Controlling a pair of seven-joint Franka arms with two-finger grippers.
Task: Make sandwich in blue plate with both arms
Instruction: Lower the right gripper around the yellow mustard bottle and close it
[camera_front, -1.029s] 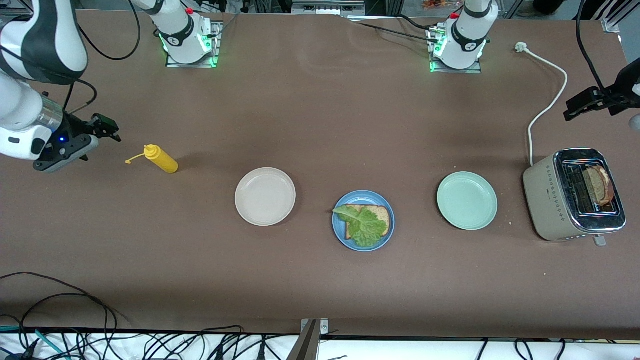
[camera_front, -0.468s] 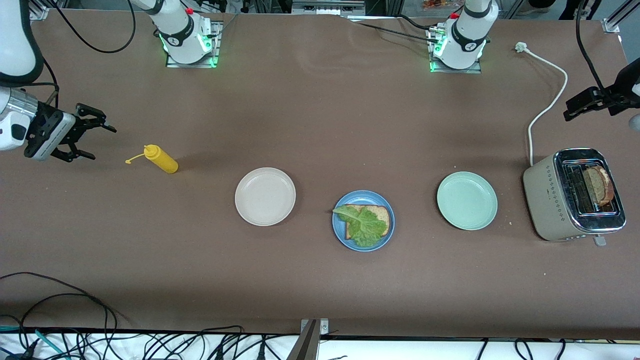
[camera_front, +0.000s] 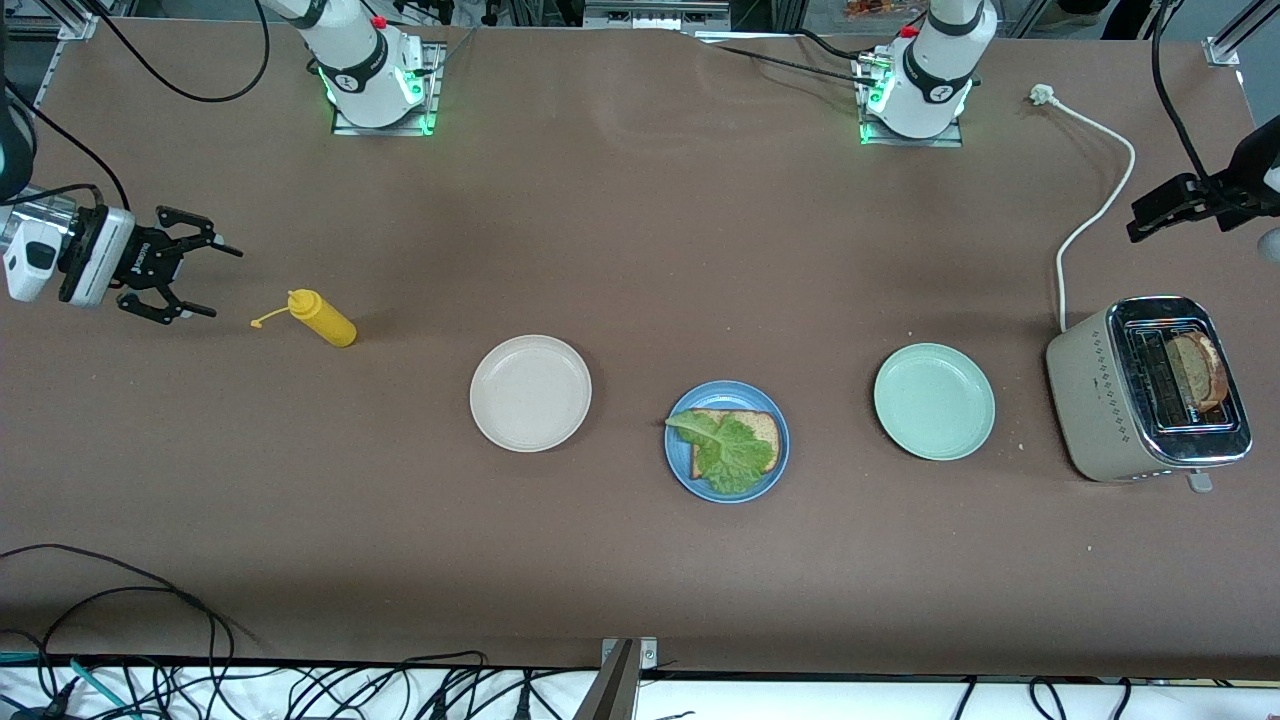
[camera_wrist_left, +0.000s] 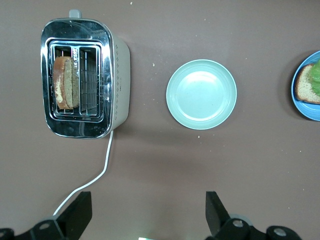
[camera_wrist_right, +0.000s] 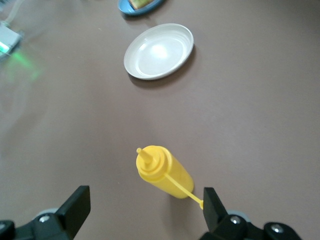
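The blue plate (camera_front: 727, 488) lies mid-table, nearest the front camera of the three plates. On it rests one brown bread slice (camera_front: 760, 430) with a green lettuce leaf (camera_front: 728, 452) on top. A second bread slice (camera_front: 1196, 370) stands in a slot of the toaster (camera_front: 1100, 400) at the left arm's end. My left gripper (camera_wrist_left: 147, 215) hangs open and empty high over the toaster's white cord (camera_wrist_left: 95, 180). My right gripper (camera_front: 225, 283) is open and empty at the right arm's end, pointing at a lying yellow squeeze bottle (camera_front: 322, 318) a short way off.
A cream-white plate (camera_front: 530, 392) and a mint-green plate (camera_front: 934, 401) flank the blue one, both bare. The toaster's cord (camera_front: 1095, 205) runs toward the left arm's base. Loose cables lie along the table's front edge (camera_front: 120, 600).
The right arm has swung back and its wrist has turned, so both open fingers now face the yellow bottle. Nothing else has moved.
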